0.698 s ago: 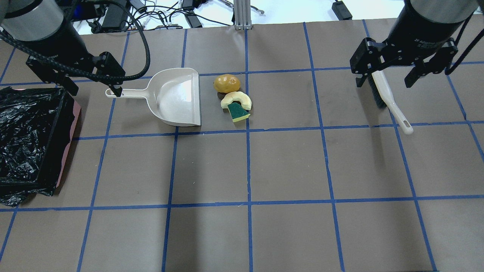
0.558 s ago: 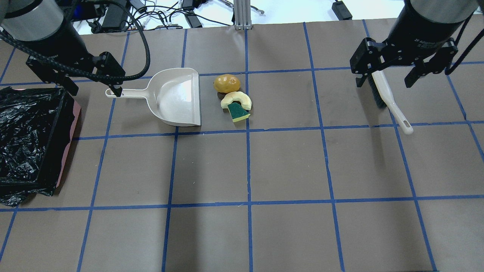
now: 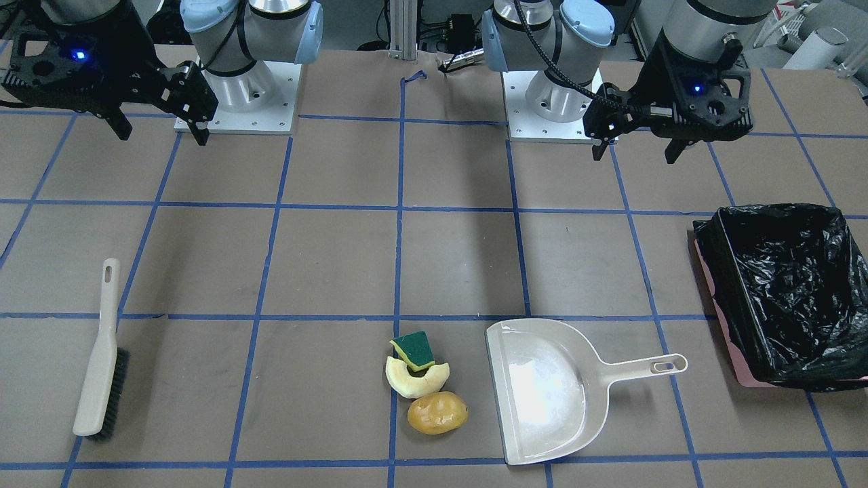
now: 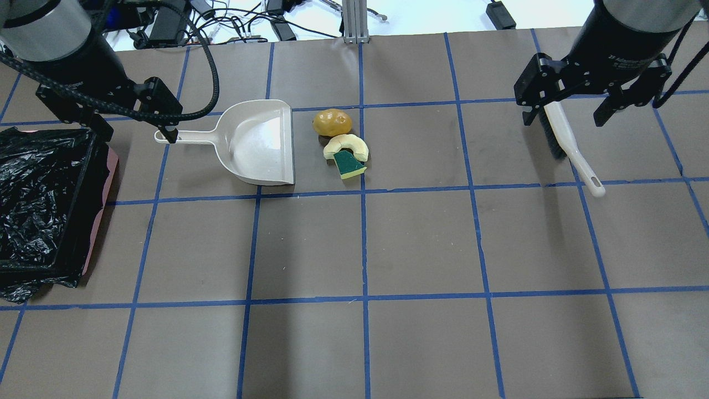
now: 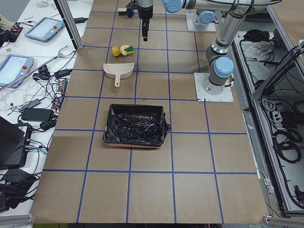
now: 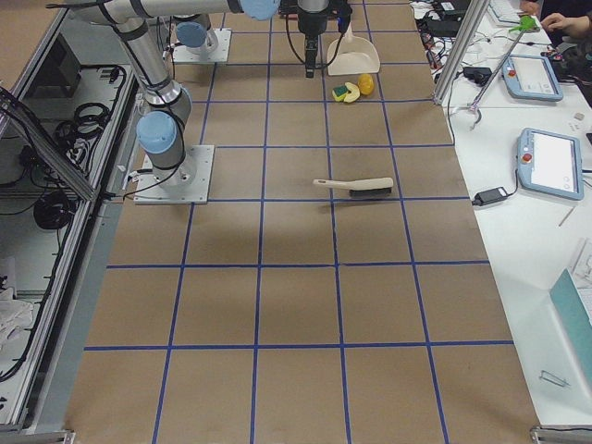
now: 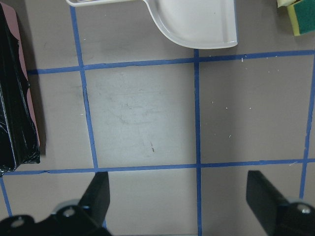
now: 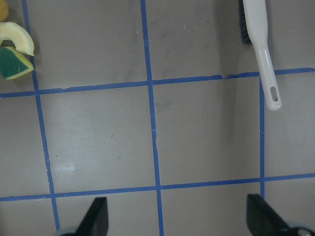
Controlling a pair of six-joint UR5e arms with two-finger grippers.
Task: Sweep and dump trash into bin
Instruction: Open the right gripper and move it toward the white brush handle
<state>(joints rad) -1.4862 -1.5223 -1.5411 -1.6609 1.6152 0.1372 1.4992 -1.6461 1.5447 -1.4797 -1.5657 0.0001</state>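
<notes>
The trash lies together mid-table: a yellow-brown potato lump (image 4: pixel 332 122), a pale crescent fruit slice (image 4: pixel 346 145) and a green-topped sponge piece (image 4: pixel 349 164). A beige dustpan (image 4: pixel 257 141) lies just left of them, its mouth facing them. The pink bin with a black bag (image 4: pixel 91 188) stands at the left edge. My left gripper (image 4: pixel 137 132) hovers open and empty above bare table, short of the dustpan. My right gripper (image 4: pixel 564 121) hovers open and empty above bare table, short of the beige brush (image 4: pixel 570 147). Both wrist views show wide-apart fingers (image 7: pixel 98 196) (image 8: pixel 263 214).
In the front-facing view the brush (image 3: pixel 102 352) lies far from the trash (image 3: pixel 415 381), with the dustpan (image 3: pixel 542 390) and bin (image 3: pixel 729 298) on the other side. Cables and a metal post (image 4: pixel 352 22) sit beyond the table's far edge.
Both grippers have shifted very slightly, still open. Nothing on the table has moved.
</notes>
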